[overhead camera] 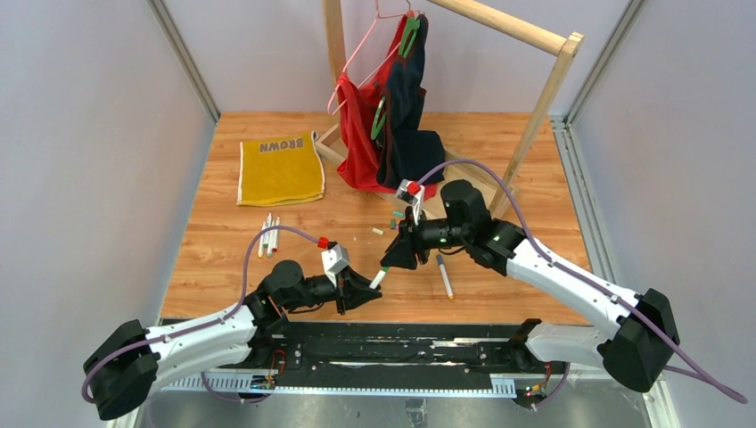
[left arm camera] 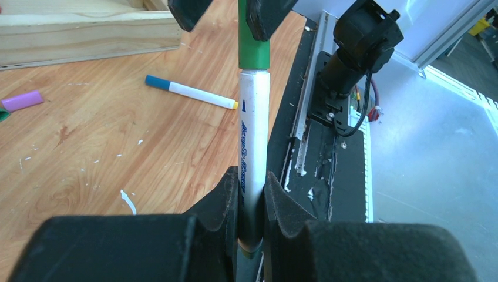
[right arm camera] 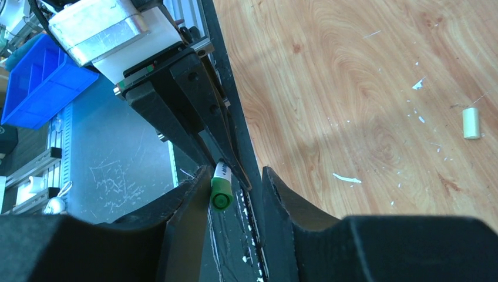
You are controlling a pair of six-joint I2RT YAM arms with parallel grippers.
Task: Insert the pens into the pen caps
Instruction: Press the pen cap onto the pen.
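Held pen: white barrel with blue print; the held pen stands between the two arms, above the near edge of the surface.
Green cap: the green cap sits on the far end of the held pen, its rim meeting the barrel.
Left end effector: the left end effector is closed on the lower barrel of the held pen, with a pad pressed to each side.
Right end effector: the right end effector has its jaws apart on either side of the green cap. The cap lies close to one finger, with a clear gap to the other.
Loose pen: the loose pen lies flat on the wood just right of the meeting point. It has one blue end and a small yellow tip.
Three pens: the three pens lie side by side, well to the left.
Other caps: a purple cap and a pale cap lie apart on the wood, beyond the arms.
Surface: the surface is wood-grain board flecked with white scraps.
Back: a yellow cloth lies flat at the far left. A wooden rack carries red and dark garments on hangers.
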